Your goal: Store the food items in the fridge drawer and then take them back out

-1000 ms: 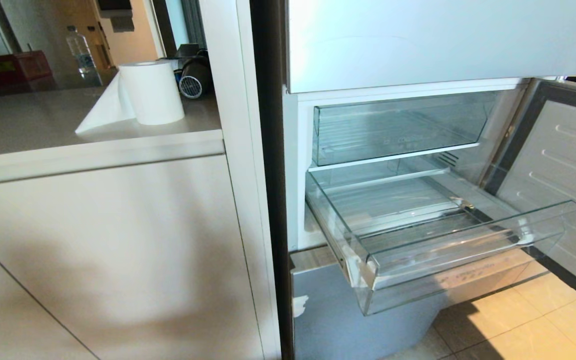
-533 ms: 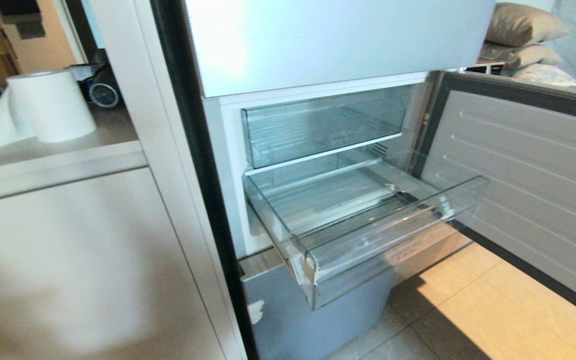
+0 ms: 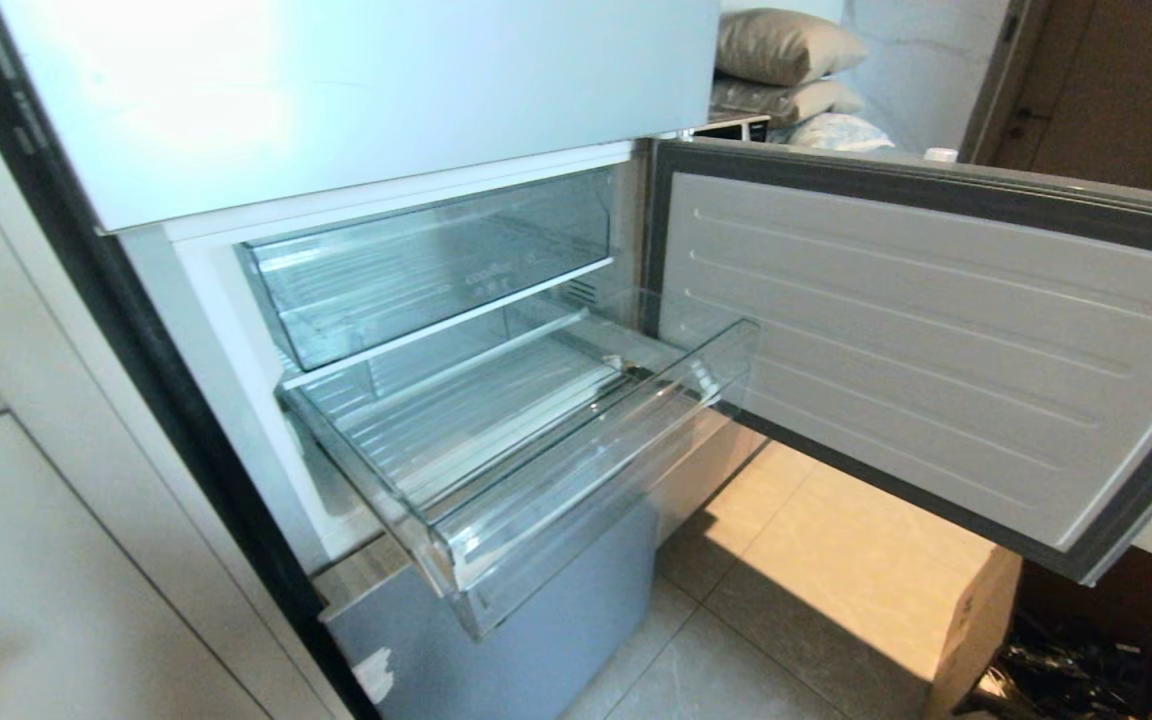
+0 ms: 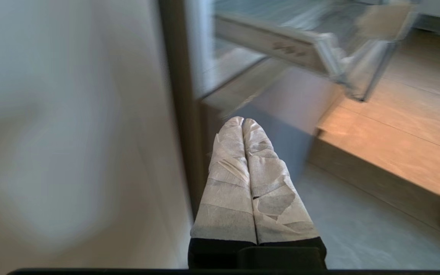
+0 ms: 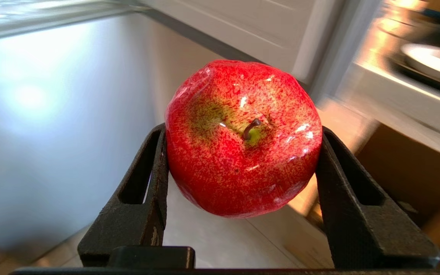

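Note:
In the right wrist view a glossy red apple (image 5: 239,141) with a short stem sits clamped between the two black fingers of my right gripper (image 5: 241,131), low beside the fridge. The clear fridge drawer (image 3: 576,450) stands pulled out in the head view, its ribbed floor bare. In the left wrist view my left gripper (image 4: 242,121) has its white-wrapped fingers pressed together, holding nothing, low by the fridge's left edge under the drawer (image 4: 334,61). Neither arm shows in the head view.
The fridge door (image 3: 936,340) hangs open to the right. A clear upper bin (image 3: 436,270) sits above the drawer. A cardboard box (image 3: 976,620) stands on the tiled floor under the door, a white cabinet (image 3: 56,560) at left, a plate (image 5: 434,63) on a ledge to the right.
The whole head view has swung right: the counter with the paper roll has left the picture, and the open door and box have come in. The drawer itself has not moved.

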You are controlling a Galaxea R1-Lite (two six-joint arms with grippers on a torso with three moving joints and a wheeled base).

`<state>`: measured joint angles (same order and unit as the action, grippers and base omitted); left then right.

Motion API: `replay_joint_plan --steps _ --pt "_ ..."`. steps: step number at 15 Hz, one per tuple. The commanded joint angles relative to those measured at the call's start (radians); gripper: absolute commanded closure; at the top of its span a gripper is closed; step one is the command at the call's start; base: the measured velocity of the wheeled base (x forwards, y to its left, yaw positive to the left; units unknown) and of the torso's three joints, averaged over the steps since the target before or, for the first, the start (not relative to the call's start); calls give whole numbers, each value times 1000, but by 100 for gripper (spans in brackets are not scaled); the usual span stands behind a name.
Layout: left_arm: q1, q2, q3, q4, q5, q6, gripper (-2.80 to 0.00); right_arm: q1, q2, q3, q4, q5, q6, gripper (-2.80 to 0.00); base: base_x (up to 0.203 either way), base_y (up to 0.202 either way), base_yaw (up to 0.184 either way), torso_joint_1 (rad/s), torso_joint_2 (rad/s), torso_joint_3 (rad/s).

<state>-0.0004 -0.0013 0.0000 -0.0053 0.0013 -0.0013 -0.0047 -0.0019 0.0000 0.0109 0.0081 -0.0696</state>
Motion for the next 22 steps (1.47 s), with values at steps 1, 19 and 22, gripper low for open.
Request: replay_joint_plan --steps 1,19,22 --pt "0 0 2 -1 0 0 0 0 2 0 -2 0 7 0 1 6 -135 2 7 2" --pt "0 0 2 -1 0 0 0 -585 1005 -309 -378 -49 296 0 0 0 -5 0 0 0" --pt "0 0 2 -1 0 0 0 -636 1179 -323 -516 -6 305 0 0 0 0 0 0 0"
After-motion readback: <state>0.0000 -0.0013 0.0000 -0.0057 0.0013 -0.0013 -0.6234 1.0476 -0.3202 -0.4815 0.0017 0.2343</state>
